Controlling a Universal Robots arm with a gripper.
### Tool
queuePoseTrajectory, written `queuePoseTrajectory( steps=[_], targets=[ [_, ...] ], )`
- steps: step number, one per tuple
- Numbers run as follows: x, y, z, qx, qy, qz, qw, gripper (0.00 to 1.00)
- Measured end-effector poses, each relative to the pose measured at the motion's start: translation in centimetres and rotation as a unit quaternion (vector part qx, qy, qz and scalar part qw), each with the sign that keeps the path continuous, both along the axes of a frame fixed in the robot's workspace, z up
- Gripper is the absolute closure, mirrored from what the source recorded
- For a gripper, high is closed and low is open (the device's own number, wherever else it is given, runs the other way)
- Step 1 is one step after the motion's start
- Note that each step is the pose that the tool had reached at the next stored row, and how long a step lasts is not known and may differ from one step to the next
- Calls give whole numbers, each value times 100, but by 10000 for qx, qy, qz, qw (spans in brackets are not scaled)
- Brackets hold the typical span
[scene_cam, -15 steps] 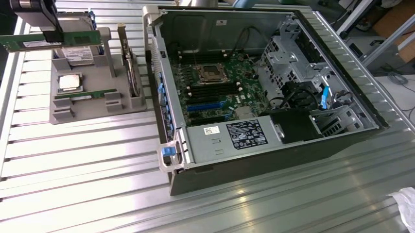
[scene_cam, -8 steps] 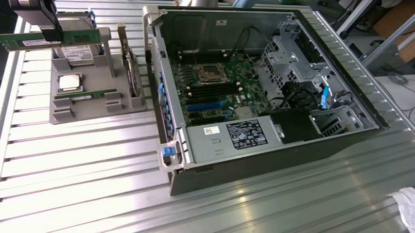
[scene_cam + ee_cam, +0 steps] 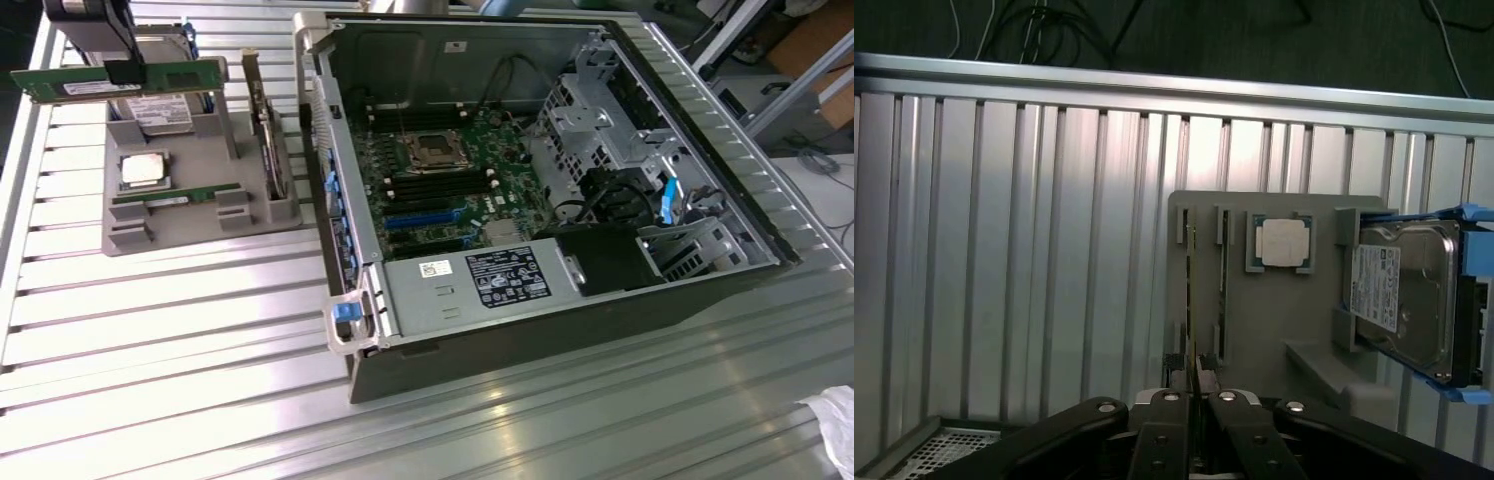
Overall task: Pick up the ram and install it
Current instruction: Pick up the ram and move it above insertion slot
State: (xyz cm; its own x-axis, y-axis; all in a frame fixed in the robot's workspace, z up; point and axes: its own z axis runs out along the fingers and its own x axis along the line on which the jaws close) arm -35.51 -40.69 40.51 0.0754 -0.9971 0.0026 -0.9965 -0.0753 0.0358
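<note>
Gripper (image 3: 123,72) clamps 1 ram (image 3: 187,76), seemingly hanging clear above the gray holder (image 3: 174,236).

The picture's edge cuts off the pincer (image 3: 123,70) above its fingers; the ram (image 3: 67,86) clamped in it hides part of the hard drive (image 3: 158,108) just below.

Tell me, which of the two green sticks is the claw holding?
The raised stick, clamped in the claw. The other stick sits in the grey holder beside the silver chip.
</note>
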Motion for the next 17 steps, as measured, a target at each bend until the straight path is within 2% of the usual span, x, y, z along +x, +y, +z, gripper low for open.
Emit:
queuePoseTrajectory(
  steps=[7,17],
  targets=[
    [135,0,-1,0,-1,0,10000,87],
    [230,0,0,0,0,0,10000,87]
  ],
)
